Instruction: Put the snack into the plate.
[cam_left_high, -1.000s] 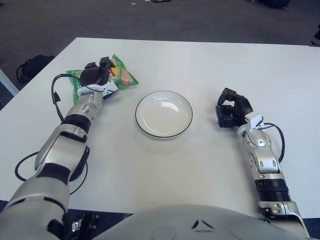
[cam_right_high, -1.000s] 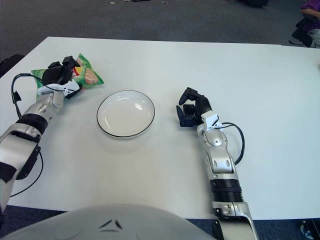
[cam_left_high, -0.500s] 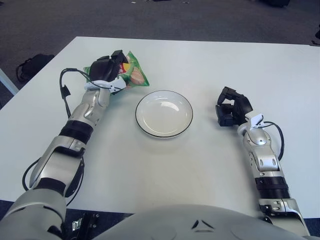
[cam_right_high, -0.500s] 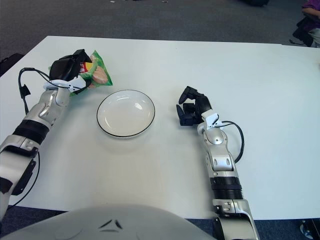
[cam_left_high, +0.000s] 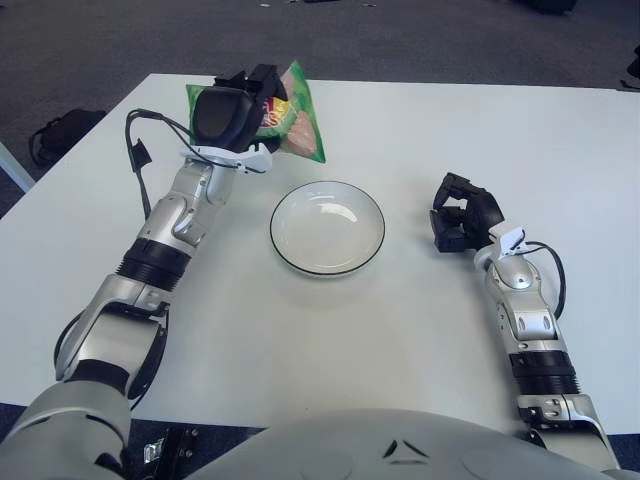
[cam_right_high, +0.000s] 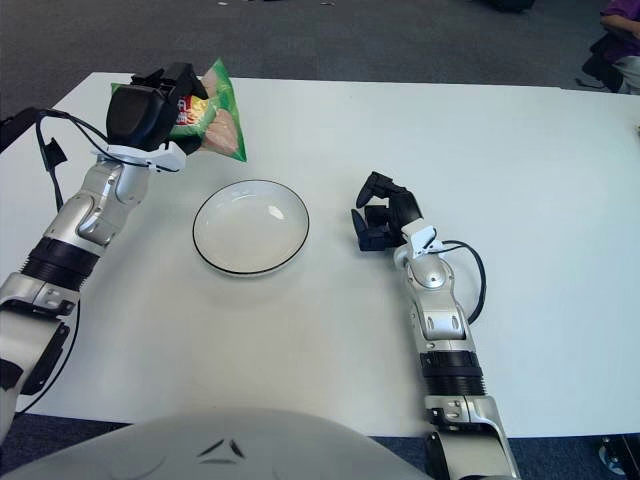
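My left hand grips the green snack bag above the white desk, left of the plate; my right hand, fingers curled and holding nothing, shows right of the plate; dark carpet lies beyond the desk.

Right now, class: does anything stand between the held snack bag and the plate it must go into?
Nothing visible does. The left hand holds the snack bag above the table, up and left of the plate; the right hand shows off to the plate's right.

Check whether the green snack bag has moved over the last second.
Yes. The green snack bag, held in the left hand, has risen off the white table and shifted right, toward the black-rimmed white plate.
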